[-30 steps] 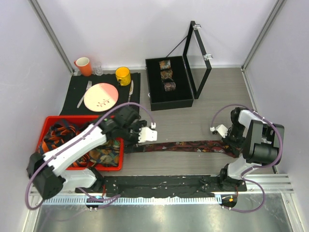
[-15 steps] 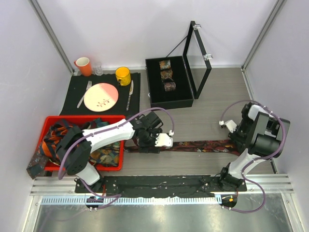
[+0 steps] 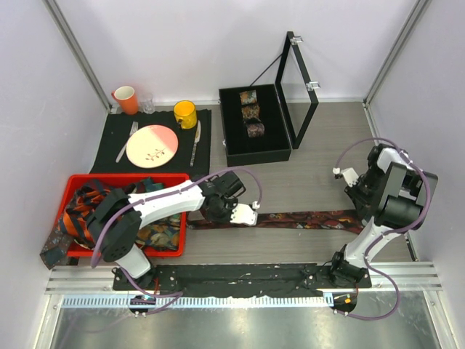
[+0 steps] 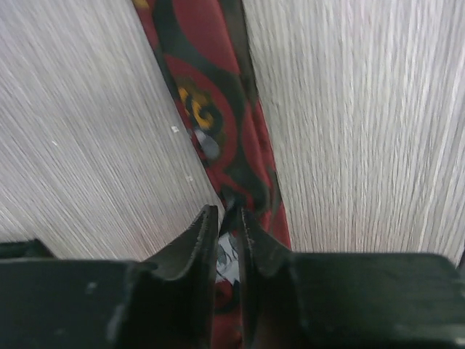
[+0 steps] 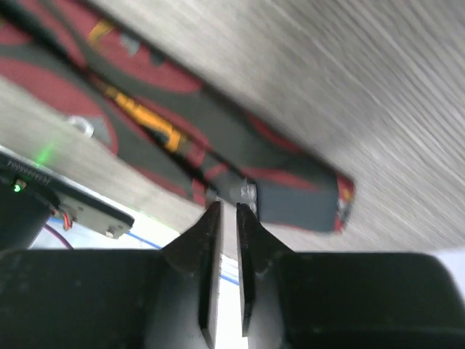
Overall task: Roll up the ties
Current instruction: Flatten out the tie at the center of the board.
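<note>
A dark red patterned tie (image 3: 298,219) lies flat across the table in a long strip. My left gripper (image 3: 240,215) is down on its left part. In the left wrist view the jaws (image 4: 229,218) stand close together with the tie's (image 4: 211,109) fabric and a white label pinched between them. My right gripper (image 3: 356,203) hangs at the tie's right end. Its jaws (image 5: 227,209) are a narrow slit apart with nothing between them, tips just short of the folded wide end (image 5: 290,193). Three rolled ties (image 3: 251,113) sit in the black box (image 3: 258,150). More ties (image 3: 91,207) fill the red bin (image 3: 80,179).
The box's lid (image 3: 301,87) stands open at the right. A black placemat holds a plate (image 3: 152,145) and cutlery, with an orange cup (image 3: 125,98), a glass (image 3: 147,104) and a yellow mug (image 3: 184,113) behind. A black rail (image 3: 247,280) runs along the near edge.
My left gripper came down onto the tie and closed its jaws on the fabric. My right gripper opened a little and shifted slightly right and back.
</note>
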Available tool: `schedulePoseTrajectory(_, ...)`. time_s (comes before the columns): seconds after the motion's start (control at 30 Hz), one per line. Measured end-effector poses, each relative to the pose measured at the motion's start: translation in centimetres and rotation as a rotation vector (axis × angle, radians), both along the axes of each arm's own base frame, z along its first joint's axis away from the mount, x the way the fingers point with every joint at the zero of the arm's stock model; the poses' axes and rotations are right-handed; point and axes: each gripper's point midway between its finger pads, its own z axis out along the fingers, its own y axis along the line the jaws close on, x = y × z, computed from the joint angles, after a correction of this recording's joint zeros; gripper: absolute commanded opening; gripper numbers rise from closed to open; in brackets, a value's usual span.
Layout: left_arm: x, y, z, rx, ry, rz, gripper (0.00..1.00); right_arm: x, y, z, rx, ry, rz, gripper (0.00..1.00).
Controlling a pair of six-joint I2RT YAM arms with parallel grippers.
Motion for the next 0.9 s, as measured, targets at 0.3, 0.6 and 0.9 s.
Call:
schedulePoseTrajectory(0.3,-0.9,5.1,-0.6,0.122,-0.037,-0.007,0.05,-1.8,-1.3,-2.8,-0.098,0.078,-0.028,0.1)
schedulePoseTrajectory(0.6,-0.3,6.2,-0.8,0.164,-0.066,0.055,0.13,-3.6,-7.0,-2.9,-0.212,0.14,-0.149,0.1)
schedulePoseTrajectory(0.9,2.9,0.0,4.3,-0.082,-0.087,0.176,0.62,-4.7,-9.8,-2.7,-0.236,0.134,-0.164,0.23)
